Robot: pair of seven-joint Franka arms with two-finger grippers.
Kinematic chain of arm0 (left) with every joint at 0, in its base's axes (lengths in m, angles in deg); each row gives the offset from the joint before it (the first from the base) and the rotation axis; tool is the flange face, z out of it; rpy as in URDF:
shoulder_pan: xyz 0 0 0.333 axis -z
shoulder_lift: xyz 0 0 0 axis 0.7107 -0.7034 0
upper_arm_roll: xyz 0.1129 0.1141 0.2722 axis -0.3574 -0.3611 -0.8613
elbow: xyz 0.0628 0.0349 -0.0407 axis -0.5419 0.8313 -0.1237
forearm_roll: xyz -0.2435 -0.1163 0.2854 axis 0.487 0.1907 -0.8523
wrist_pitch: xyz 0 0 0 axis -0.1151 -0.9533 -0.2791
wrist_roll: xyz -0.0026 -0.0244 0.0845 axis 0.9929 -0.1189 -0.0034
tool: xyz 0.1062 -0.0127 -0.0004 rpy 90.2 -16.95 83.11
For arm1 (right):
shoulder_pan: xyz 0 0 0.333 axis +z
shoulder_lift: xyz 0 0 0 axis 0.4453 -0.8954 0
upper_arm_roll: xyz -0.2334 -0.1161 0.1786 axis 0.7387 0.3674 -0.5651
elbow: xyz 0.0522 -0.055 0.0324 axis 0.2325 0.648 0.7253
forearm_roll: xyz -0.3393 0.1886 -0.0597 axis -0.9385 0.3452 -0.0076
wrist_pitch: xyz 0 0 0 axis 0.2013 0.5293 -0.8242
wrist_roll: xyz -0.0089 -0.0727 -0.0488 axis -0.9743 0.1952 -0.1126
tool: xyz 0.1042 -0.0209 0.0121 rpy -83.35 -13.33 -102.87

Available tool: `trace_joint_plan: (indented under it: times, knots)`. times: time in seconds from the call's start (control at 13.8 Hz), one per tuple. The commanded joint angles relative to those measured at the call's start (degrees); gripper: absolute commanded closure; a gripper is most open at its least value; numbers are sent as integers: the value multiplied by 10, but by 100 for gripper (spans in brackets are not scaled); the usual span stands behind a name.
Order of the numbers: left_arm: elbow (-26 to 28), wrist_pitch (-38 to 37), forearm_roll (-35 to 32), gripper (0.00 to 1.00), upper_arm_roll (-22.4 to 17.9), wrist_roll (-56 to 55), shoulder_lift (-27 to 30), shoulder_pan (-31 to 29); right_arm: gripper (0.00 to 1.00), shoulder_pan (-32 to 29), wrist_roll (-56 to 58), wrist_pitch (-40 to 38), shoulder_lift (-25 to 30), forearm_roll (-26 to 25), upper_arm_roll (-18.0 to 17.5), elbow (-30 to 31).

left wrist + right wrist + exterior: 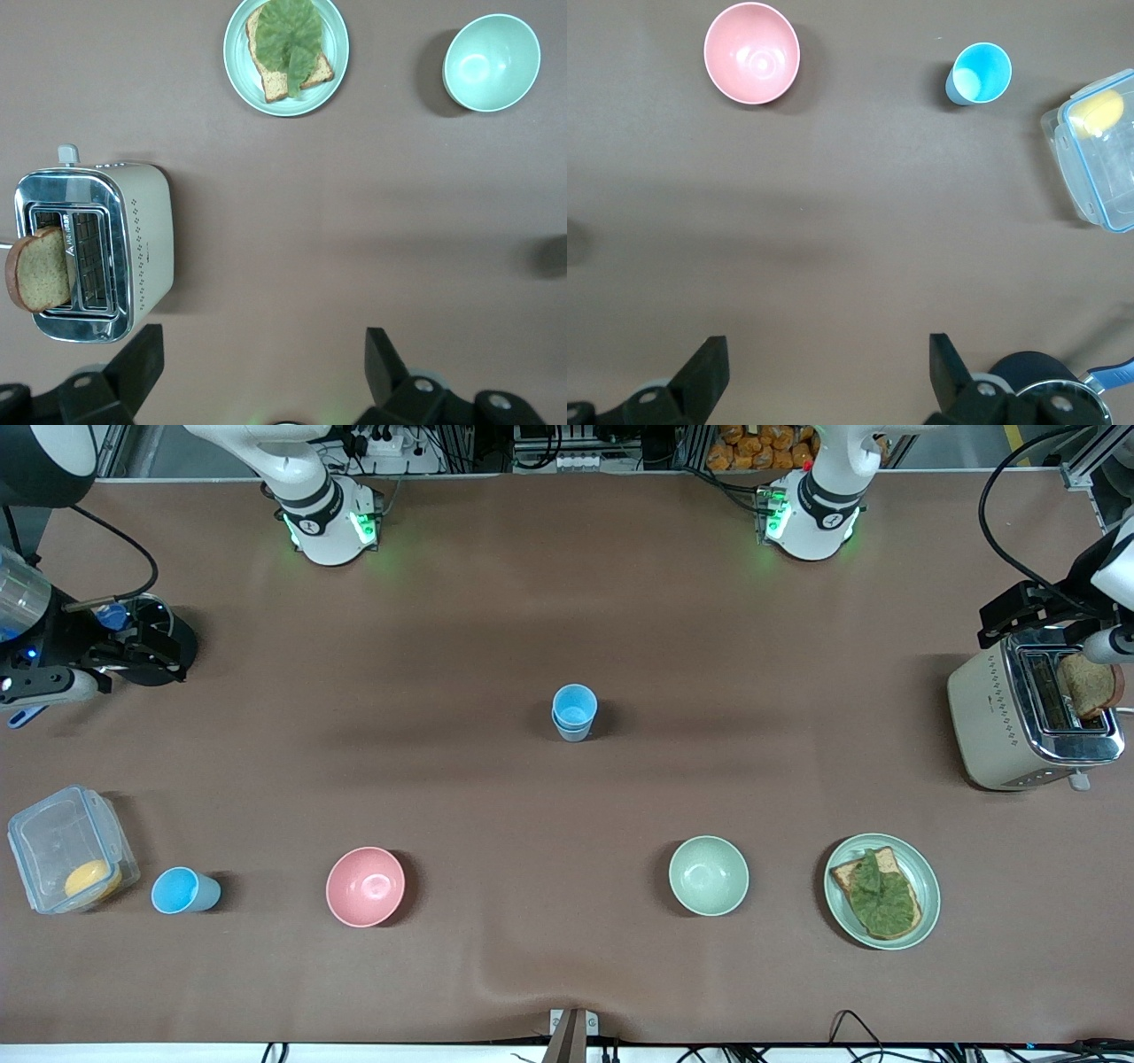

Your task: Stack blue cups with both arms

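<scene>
**Two cups nested mid-table, a third one parked near the container**

Front view: a pair of blue cups (574, 712) is seen nested upright in the middle of the brown table (496, 646), one tucked inside the other. A third sky-blue cup (183, 891) is found closer to the camera toward the right arm's end, just beside a clear lidded container (67, 850) with something yellow in it. A pink bowl (365, 886) and a pale green bowl (708, 875) are set along the same row, well apart. A plate (921, 872) with toast and a lettuce leaf is placed toward the left arm's end, and a toaster (1005, 717) with a bread slice sticking out is set farther from the camera than the plate. Both arms are parked out at the table's ends.

Left wrist view: the left gripper (260, 367) is hung over bare table with its fingers (142, 359) spread wide and nothing held. The toaster (133, 257), the plate (237, 53) and the green bowl (492, 62) are shown below it.

Right wrist view: the right gripper (826, 367) is likewise spread wide and empty over bare table. The pink bowl (751, 53), the single sky-blue cup (980, 73) and the container (1099, 168) are shown, with the cup between the other two.
</scene>
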Motion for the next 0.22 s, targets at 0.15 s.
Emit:
trace_joint_plan:
  times: [0.15]
  knots:
    - [-5, -4, 13, 0, -2, 14, 0, -2, 0, -11, -1, -10, -8, -7, -8, -15]
